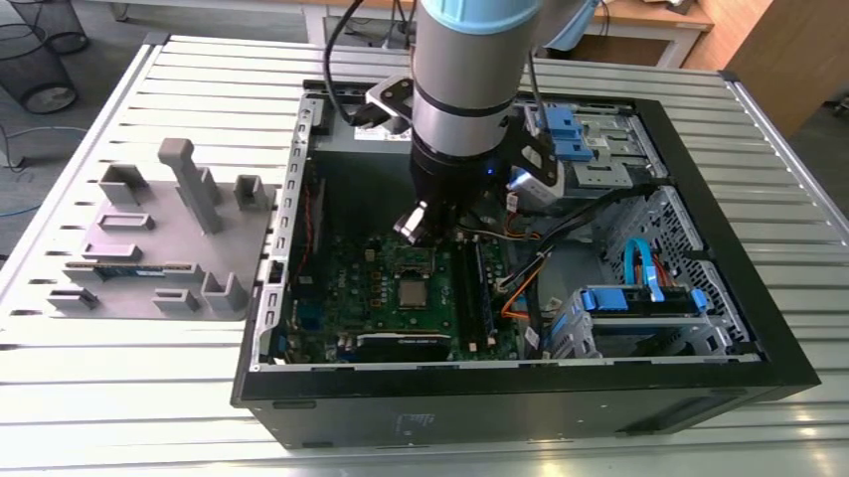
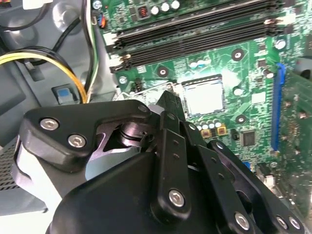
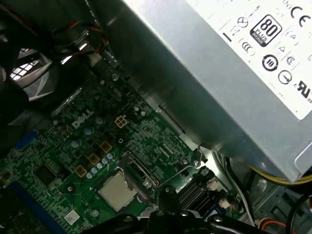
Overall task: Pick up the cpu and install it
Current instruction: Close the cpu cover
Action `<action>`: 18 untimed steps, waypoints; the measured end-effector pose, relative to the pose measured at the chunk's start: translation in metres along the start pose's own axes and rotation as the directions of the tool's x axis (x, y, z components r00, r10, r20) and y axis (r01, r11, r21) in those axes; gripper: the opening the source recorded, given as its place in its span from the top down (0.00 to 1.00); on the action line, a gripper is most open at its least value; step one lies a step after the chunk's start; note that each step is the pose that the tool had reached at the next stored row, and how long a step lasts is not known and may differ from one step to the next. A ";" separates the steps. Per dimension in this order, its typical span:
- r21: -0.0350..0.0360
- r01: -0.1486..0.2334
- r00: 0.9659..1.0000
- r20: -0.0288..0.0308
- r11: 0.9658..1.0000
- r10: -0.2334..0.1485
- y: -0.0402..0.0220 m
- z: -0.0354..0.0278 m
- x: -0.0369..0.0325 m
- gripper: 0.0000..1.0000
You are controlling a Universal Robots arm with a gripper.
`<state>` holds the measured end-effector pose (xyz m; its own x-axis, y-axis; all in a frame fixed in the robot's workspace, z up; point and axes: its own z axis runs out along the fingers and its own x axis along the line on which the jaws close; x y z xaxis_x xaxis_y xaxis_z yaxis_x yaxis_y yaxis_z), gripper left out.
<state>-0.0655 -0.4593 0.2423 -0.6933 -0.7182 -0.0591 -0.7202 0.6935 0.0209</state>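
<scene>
**Cpu in the socket, gripper close beside it**

The gripper [image 2: 168, 100] hung low inside the open computer case [image 1: 743, 343]. It was closed, and nothing showed in its hold. The cpu [image 2: 204, 96] lay flat in the socket [image 3: 141, 179] of the green board [image 1: 352, 283], just beyond the gripper's tip. The socket's wire lever [image 3: 181, 170] ran near that tip. Seating, by my judgement, called for a level chip, square to the socket, with no sideways push. Any travel had to be straight and clear of the lever and the memory slots [image 2: 195, 34].
</scene>
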 end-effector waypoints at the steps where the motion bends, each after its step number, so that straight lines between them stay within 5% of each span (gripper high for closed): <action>1: 0.000 0.000 1.000 0.000 1.000 0.000 -0.0013 -0.0001 0.0014 0.89; 10: 0.002 0.004 1.000 -0.003 1.000 -0.004 -0.0125 -0.0010 0.0129 0.89; 18: 0.003 0.005 1.000 -0.004 1.000 -0.005 -0.0133 -0.0011 0.0138 0.89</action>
<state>-0.0655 -0.4785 0.2423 -0.6900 -0.7216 -0.0557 -0.7233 0.6903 0.0176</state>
